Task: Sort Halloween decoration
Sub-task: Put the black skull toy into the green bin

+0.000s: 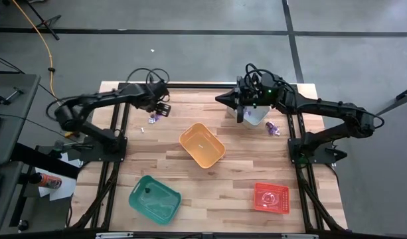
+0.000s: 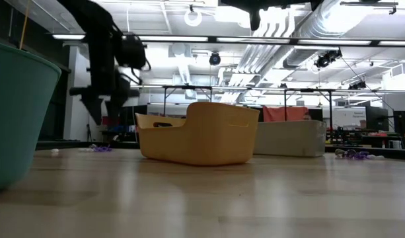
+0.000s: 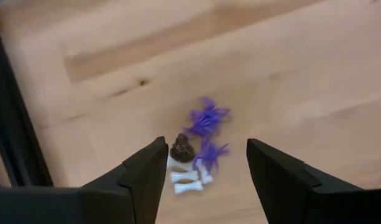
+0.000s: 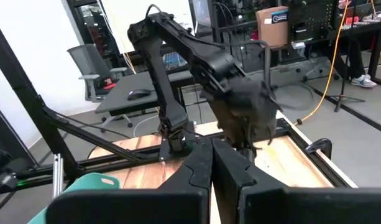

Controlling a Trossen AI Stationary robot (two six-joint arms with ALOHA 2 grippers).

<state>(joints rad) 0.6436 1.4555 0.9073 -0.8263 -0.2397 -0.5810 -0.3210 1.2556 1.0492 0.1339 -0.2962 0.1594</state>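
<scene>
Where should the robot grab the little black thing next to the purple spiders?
Best from straight above, pinching its sides near the base. The black trinket looks like a small lump, wider low down, lying on the table. The open left gripper hangs over it, but purple spiders and white bones lie so close that they might get caught too.

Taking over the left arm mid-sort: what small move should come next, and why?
Probably lower the left hand straight down and close on one trinket. Its fingers are open, straddling a small pile on the table: purple spiders, a dark piece and whitish bones, none grasped. The right hand is shut, waiting by the grey bin.
</scene>
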